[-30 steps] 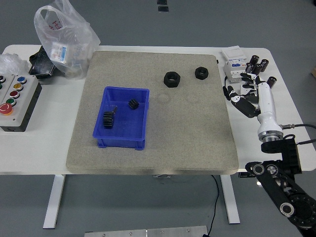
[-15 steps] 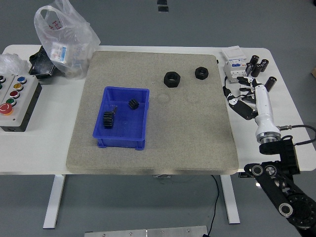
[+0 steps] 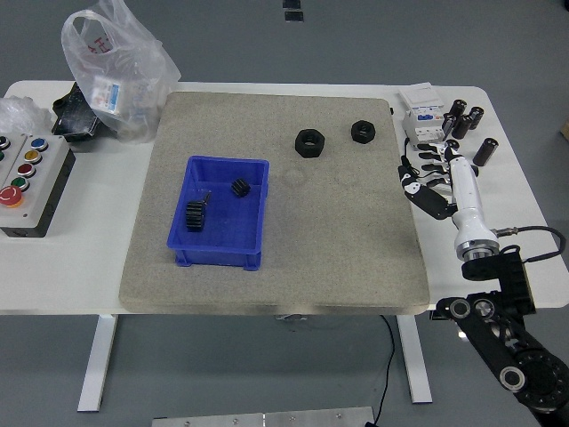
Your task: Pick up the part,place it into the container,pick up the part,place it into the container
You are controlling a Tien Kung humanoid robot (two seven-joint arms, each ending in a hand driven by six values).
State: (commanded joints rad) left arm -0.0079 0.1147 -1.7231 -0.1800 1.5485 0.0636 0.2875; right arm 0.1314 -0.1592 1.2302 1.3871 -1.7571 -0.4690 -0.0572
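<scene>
Grey felt mat (image 3: 284, 267) covers the middle of the white bench (image 3: 89, 267) in the head view, and everything else is placed from it. On the mat's left half sits a blue rectangular plastic container (image 3: 222, 253), holding two small black gear-like parts: one (image 3: 196, 216) near its left wall, another (image 3: 238, 188) closer to its far wall. Toward the mat's far edge, well apart from the container, lie two black hexagonal nuts: a larger one (image 3: 308, 142) and a smaller one (image 3: 363, 131) to its right. Just off the mat's right edge the robot's right hand (image 3: 430, 178), white and black, hovers with fingers loosely spread, holding nothing. Beyond it stand several small black cylinders (image 3: 464, 116) beside a white electrical module (image 3: 422, 114). Off the mat's left side are a grey button box (image 3: 27, 182) and a crumpled clear plastic bag (image 3: 111, 71).
</scene>
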